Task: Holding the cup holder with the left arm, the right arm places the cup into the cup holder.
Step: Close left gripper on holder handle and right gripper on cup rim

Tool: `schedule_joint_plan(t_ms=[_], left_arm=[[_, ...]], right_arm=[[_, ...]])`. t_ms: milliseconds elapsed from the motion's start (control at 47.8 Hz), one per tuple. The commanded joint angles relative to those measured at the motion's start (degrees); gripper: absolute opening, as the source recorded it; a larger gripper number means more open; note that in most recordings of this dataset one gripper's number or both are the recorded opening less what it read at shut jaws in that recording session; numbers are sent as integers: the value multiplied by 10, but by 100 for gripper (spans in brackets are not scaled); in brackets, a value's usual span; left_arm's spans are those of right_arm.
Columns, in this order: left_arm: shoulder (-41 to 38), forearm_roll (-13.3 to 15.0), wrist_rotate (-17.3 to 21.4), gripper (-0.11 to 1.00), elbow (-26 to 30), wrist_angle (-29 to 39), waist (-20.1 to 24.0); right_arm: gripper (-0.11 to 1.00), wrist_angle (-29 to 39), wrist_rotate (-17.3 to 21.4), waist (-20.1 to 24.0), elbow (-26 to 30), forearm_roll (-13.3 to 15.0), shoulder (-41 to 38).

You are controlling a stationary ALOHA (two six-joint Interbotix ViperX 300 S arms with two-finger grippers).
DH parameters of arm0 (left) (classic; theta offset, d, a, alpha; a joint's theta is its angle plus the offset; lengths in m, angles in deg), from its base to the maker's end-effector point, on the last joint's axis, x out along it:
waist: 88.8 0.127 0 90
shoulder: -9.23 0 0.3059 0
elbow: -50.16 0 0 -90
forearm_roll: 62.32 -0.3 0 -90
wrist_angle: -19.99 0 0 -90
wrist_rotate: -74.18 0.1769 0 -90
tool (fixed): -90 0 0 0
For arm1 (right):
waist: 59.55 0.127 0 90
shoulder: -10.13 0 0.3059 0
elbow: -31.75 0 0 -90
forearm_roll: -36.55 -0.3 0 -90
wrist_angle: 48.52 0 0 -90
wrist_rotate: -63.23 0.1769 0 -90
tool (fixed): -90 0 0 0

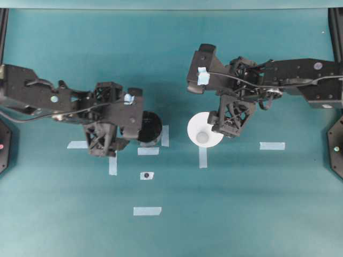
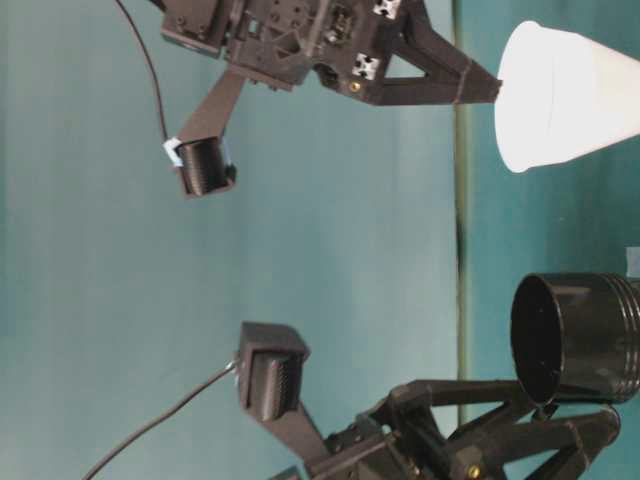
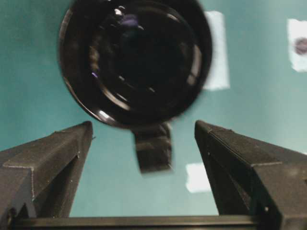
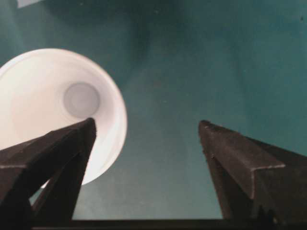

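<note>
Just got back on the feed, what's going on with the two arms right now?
Nothing is gripped yet. The left pincer is wide open just short of the black cup holder, whose stubby handle points between its fingers. The right pincer is also open, at the white cup, one finger over its rim. Cup and holder stand apart on the teal table.

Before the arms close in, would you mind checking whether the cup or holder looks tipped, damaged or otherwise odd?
Nothing stands out. The white cup stands upright and empty, the black cup holder upright nearby, apart from it. The left gripper and right gripper are open and hold nothing.
</note>
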Motion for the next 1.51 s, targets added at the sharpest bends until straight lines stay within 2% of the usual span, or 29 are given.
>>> schedule_joint_plan(t_ms=[0,606,1484], left_arm=[[0,-1,-1,93,13,-4,3],[-31,-1,-2,93,11,-3,7],[-33,-2,-4,93,12,-3,7]], right_arm=[[92,-3,-2,-1,11,1,4],[92,-4,3,0,14,1,-44],[92,-15,3,0,15,1,-51]])
